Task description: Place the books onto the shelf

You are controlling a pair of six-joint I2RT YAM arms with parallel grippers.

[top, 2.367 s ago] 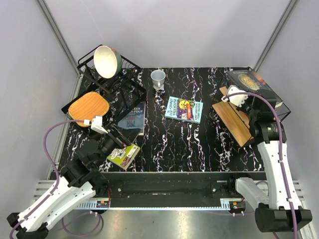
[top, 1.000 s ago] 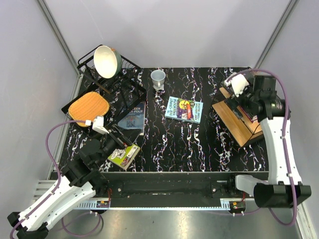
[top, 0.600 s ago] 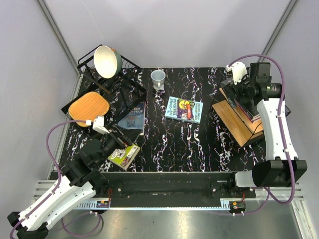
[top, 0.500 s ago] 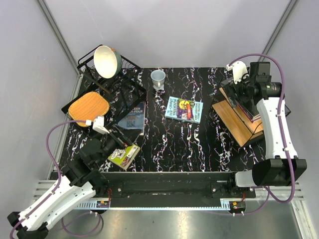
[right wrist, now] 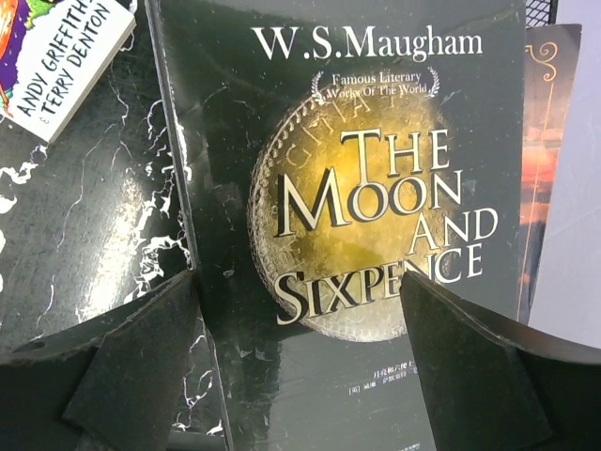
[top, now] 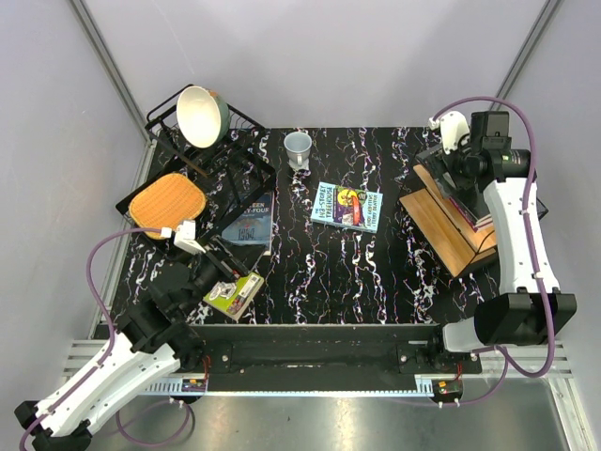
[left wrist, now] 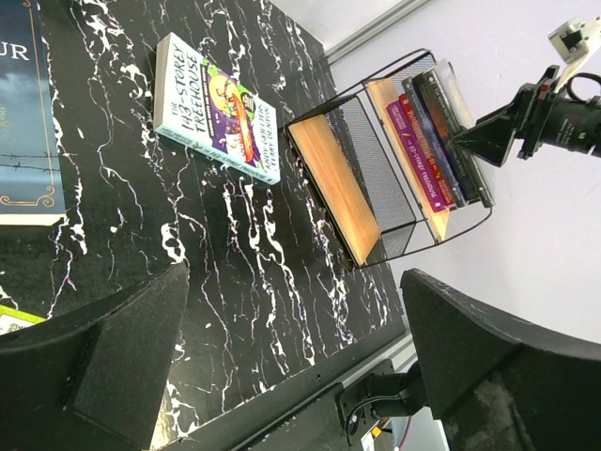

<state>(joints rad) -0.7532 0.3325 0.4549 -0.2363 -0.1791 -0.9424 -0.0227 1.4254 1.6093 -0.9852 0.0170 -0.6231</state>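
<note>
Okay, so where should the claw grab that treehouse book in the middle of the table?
The treehouse book lies flat, cover up, alone on the table. Probably come in from the side and pinch its thickness, at one of the two long edges near mid-length: both stand clear, and a centred hold should keep it level.

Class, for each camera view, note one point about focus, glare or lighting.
Right wrist: The Moon and Sixpence cover sharp, faintly glossy; right hand's fingers dark, soft. Left wrist: left hand's fingers blurred, shelf crisp. Top external: even light, bright glare along the near rail.
</note>
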